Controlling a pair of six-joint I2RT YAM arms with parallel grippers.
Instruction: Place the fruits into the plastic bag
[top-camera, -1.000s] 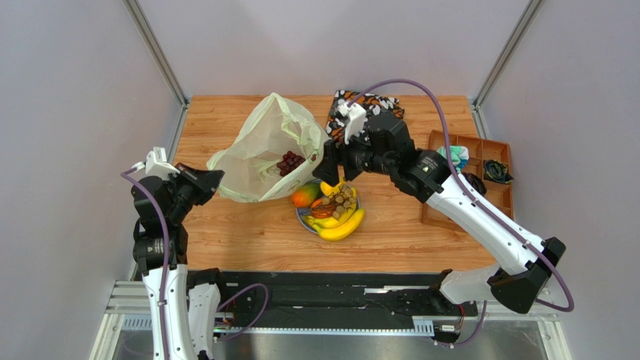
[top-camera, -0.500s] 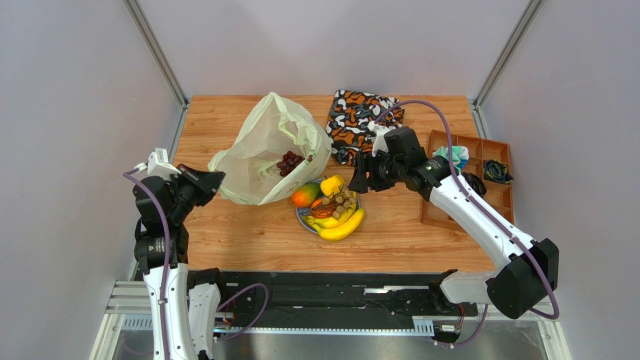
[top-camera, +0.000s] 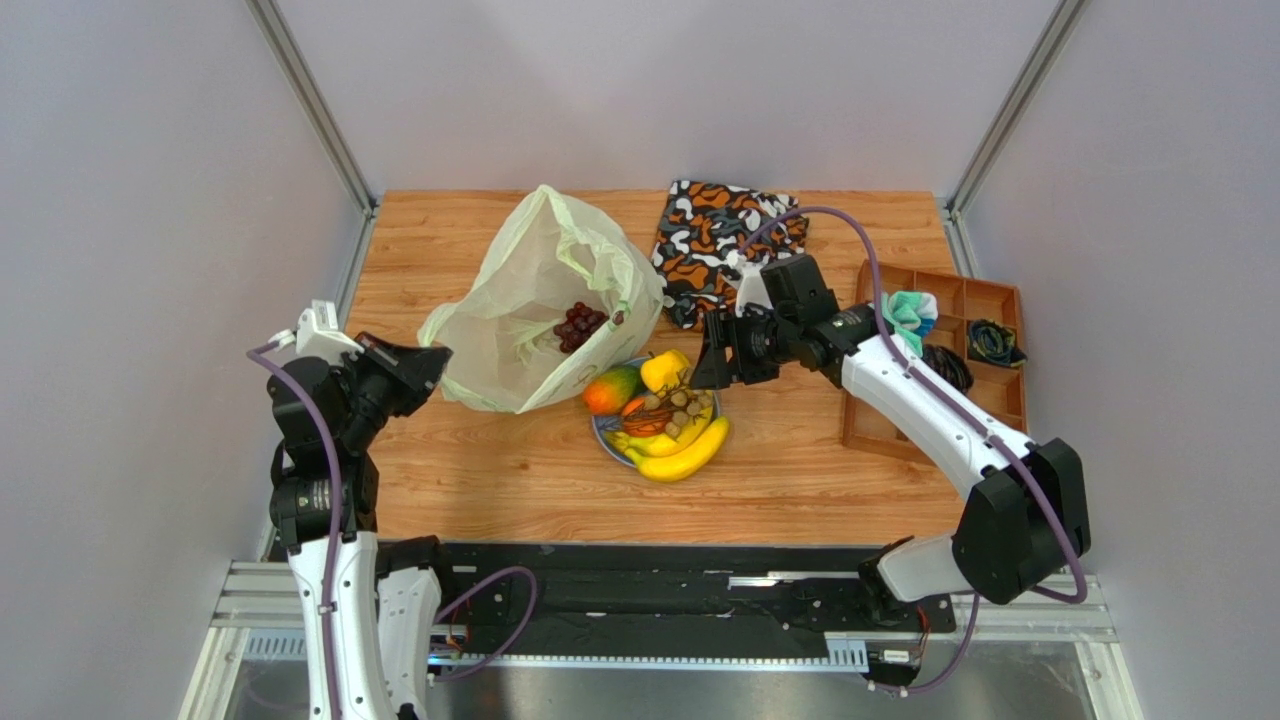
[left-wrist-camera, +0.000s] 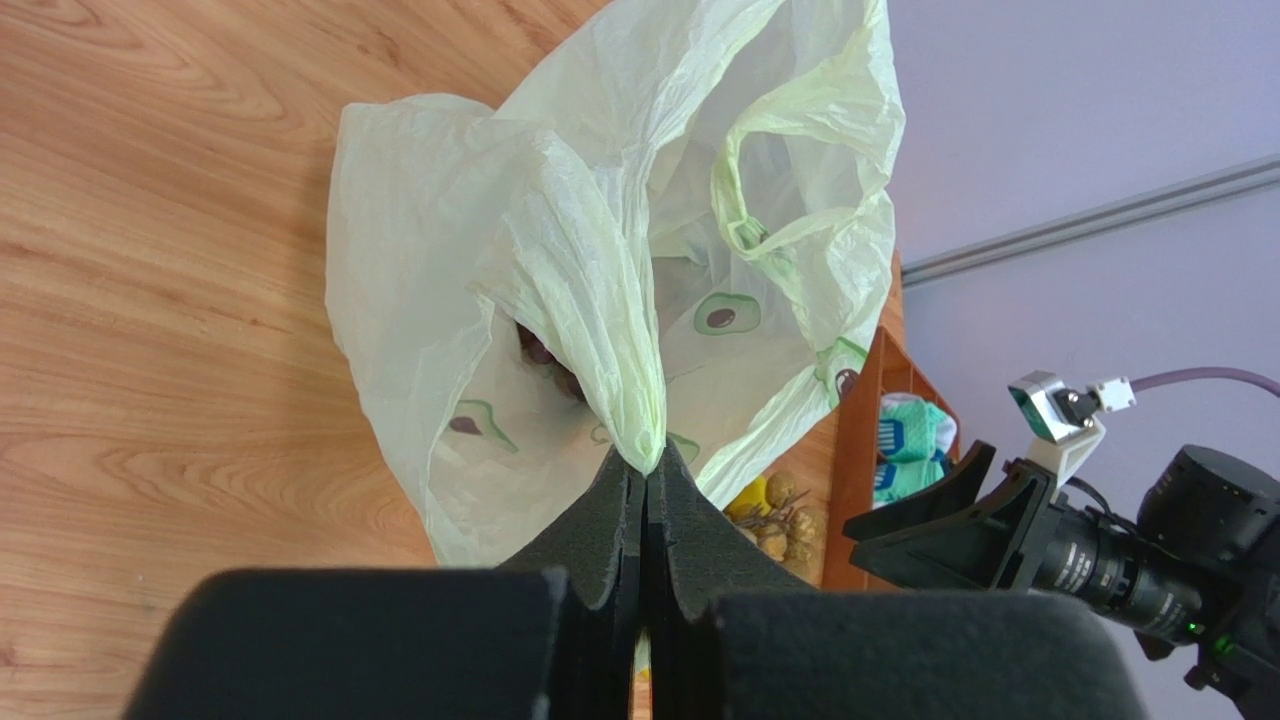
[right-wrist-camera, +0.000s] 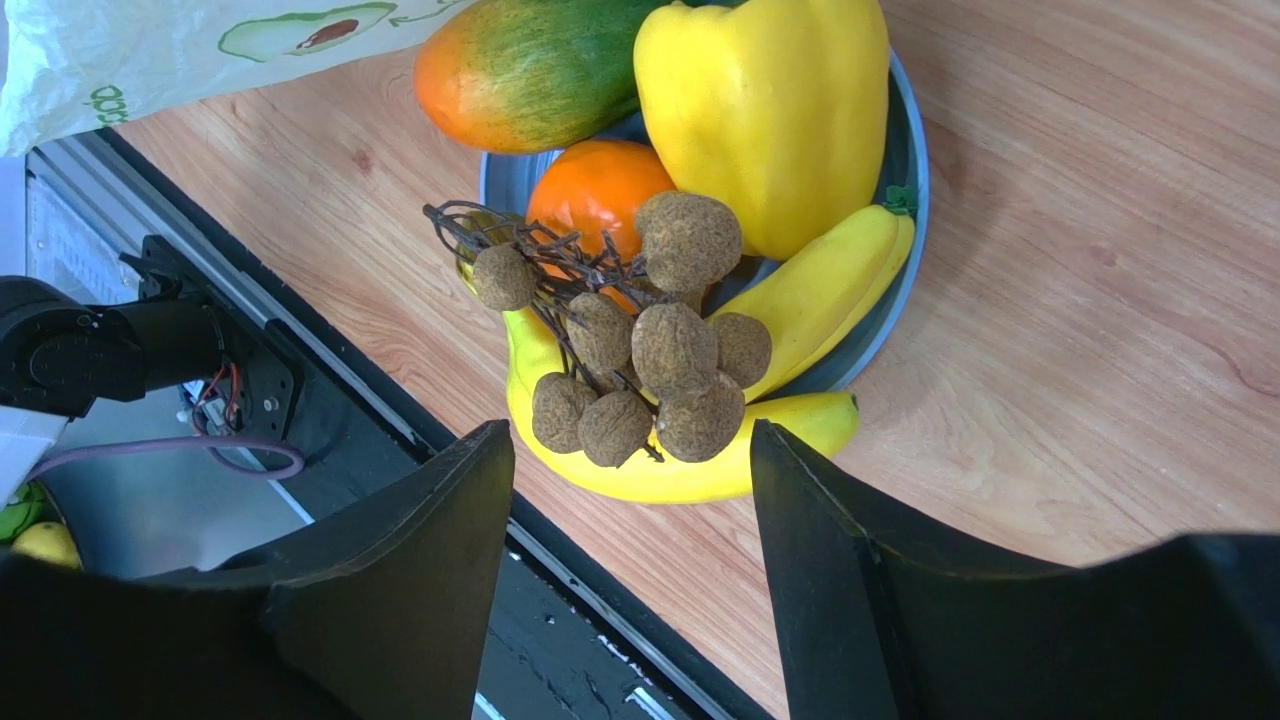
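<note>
Toward the left of the table, the plastic bag (top-camera: 519, 293) stands with its mouth gaping upward, and a dark purple grape bunch (top-camera: 579, 324) already lies inside. That looks like the only fruit delivered. Just beside the bag's mouth, on its near right, the blue plate (right-wrist-camera: 906, 180) holds the rest. These are a red-green mango (right-wrist-camera: 526, 68), an orange (right-wrist-camera: 594, 188), a yellow pepper-shaped fruit (right-wrist-camera: 766, 98), bananas (right-wrist-camera: 676, 468) and a bunch of rough tan round fruits (right-wrist-camera: 646, 345) on top. I judge the job barely begun.

The left gripper (left-wrist-camera: 646, 488) has its jaws pressed together on a gathered fold of the bag's rim, holding the mouth up. The right gripper (right-wrist-camera: 628, 450) hangs over the plate with its fingers apart and nothing between them, the tan bunch lined up in the gap.

Only the overhead view shows the grapes plainly, along with the patterned cloth bag (top-camera: 699, 225) and wooden tray (top-camera: 950, 294) on the right. The left wrist view alone shows the pinch, and it also shows the bag's avocado print. The right wrist view best tells each fruit on the plate apart.
</note>
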